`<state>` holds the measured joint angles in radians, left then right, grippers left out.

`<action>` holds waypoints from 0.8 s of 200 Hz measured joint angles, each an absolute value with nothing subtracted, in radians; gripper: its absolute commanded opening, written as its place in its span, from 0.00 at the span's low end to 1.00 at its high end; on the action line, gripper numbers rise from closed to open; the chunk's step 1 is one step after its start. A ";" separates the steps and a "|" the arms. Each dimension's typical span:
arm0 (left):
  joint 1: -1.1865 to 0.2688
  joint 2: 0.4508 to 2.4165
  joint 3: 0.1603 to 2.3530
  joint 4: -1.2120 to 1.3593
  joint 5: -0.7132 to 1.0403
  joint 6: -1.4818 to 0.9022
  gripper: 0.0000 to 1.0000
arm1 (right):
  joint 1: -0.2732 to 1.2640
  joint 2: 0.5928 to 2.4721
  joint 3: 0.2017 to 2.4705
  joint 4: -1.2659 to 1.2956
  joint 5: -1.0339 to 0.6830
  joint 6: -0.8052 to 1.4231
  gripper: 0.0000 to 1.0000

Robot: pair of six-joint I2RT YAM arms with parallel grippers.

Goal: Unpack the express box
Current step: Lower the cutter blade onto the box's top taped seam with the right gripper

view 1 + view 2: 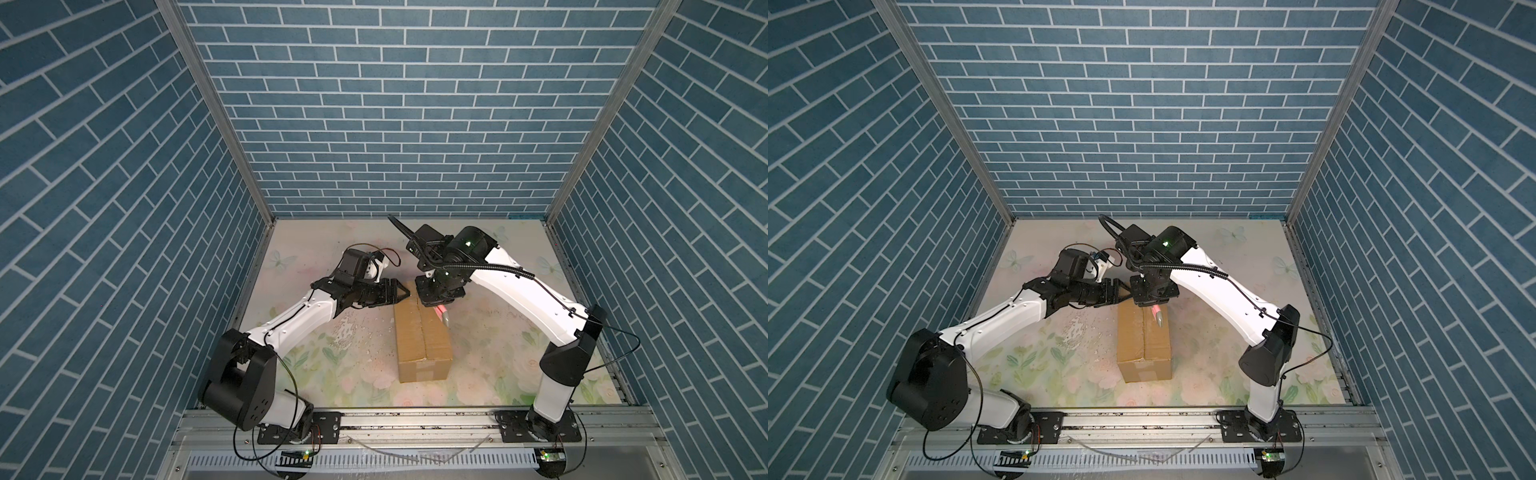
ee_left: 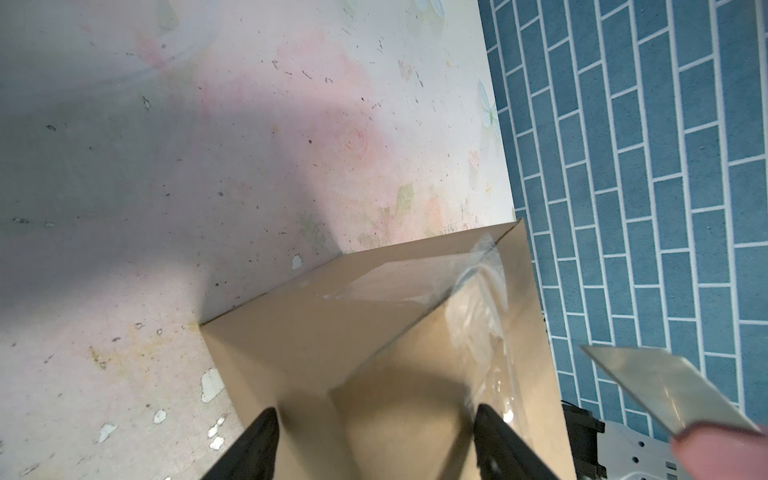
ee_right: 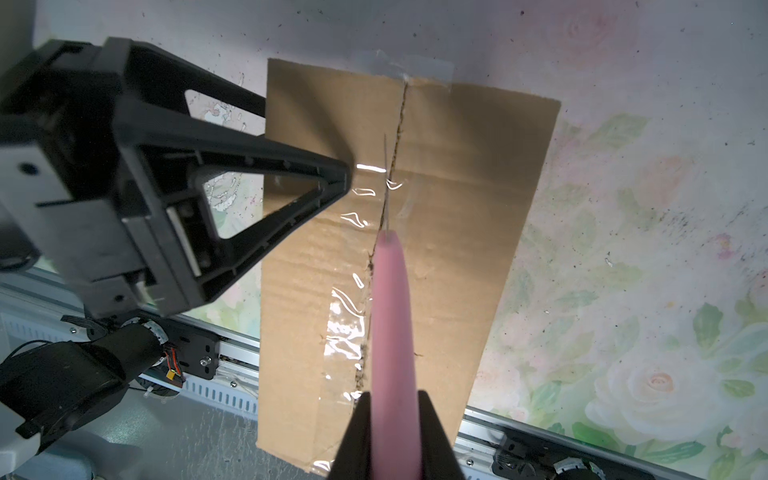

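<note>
Floral-print tabletop (image 1: 353, 374), blue brick-pattern walls (image 1: 374, 104) on 3 sides. Express box (image 1: 422, 345) lies lengthwise at lower centre of both top views, between the 2 arm bases, top flaps down, clear tape (image 3: 349, 328) along the seam. Pink knife (image 3: 392, 332) sits over the box's far end w/ its thin blade (image 2: 665, 386) lined up along the seam; can't tell if the edge touches cardboard. Right gripper (image 3: 392, 415) is clamped tight on the knife handle, just above the box in the top views. Left gripper (image 2: 374, 436) reaches in from the left, jaws apart, straddling the box's far left top edge: one finger (image 3: 336, 176) on the top face nr the seam, the other down beside the side wall.
</note>
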<state>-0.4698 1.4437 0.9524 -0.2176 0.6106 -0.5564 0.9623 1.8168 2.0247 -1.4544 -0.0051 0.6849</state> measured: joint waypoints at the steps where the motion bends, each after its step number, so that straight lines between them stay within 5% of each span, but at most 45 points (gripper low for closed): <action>1: -0.470 1.444 0.952 -0.217 0.611 -0.557 0.74 | 0.962 1.817 2.025 -1.454 -0.005 0.685 0.00; 160: -0.470 1.427 0.912 -0.148 0.606 -0.595 0.71 | 0.934 1.844 1.986 -1.431 -0.012 0.710 0.00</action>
